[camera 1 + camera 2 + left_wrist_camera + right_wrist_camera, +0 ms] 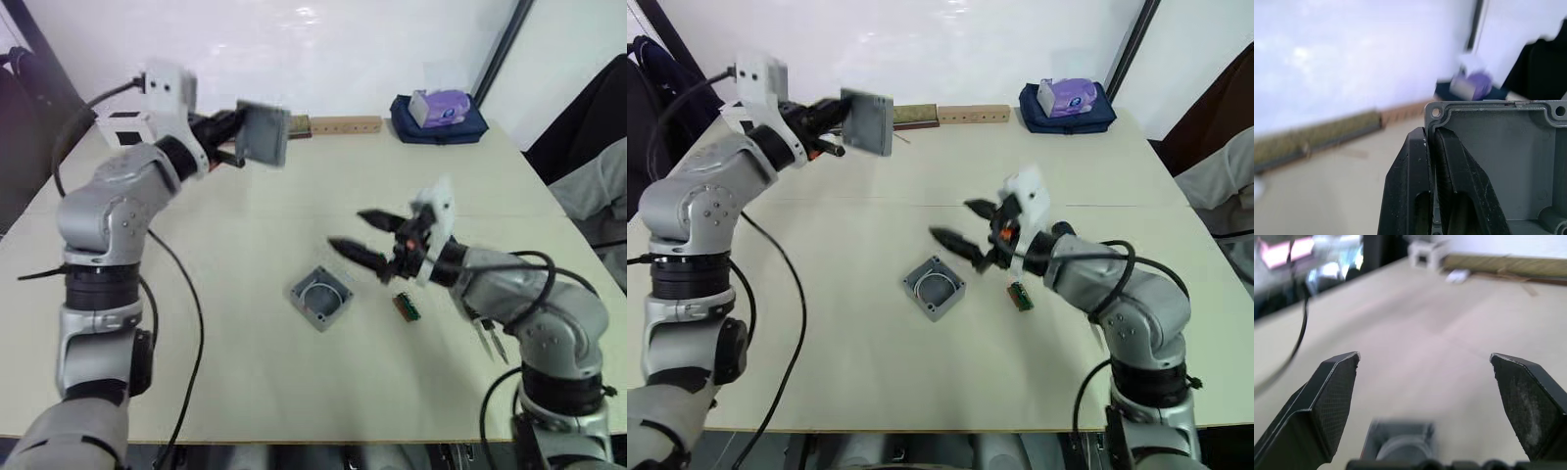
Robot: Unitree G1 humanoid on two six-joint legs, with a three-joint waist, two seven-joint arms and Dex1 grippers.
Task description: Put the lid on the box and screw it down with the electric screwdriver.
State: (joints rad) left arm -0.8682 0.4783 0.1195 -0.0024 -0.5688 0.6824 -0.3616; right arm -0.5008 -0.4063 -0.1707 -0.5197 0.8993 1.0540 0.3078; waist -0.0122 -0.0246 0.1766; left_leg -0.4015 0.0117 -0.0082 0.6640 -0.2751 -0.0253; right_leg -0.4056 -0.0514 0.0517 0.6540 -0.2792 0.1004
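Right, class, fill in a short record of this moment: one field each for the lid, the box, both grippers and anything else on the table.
lid: flat grey metal square plate, held up in the air over the table's far left
box: small grey cast-metal square enclosure, open, on the beige table
left gripper: shut on the lid's rim
right gripper: open, empty, just right of the box
other: small green circuit board right of the box; purple tissue pack on a dark blue pouch at the far edge

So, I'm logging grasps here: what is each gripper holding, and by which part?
The left gripper pinches the lid by its rim, one finger on each face. The right gripper is open and holds nothing.
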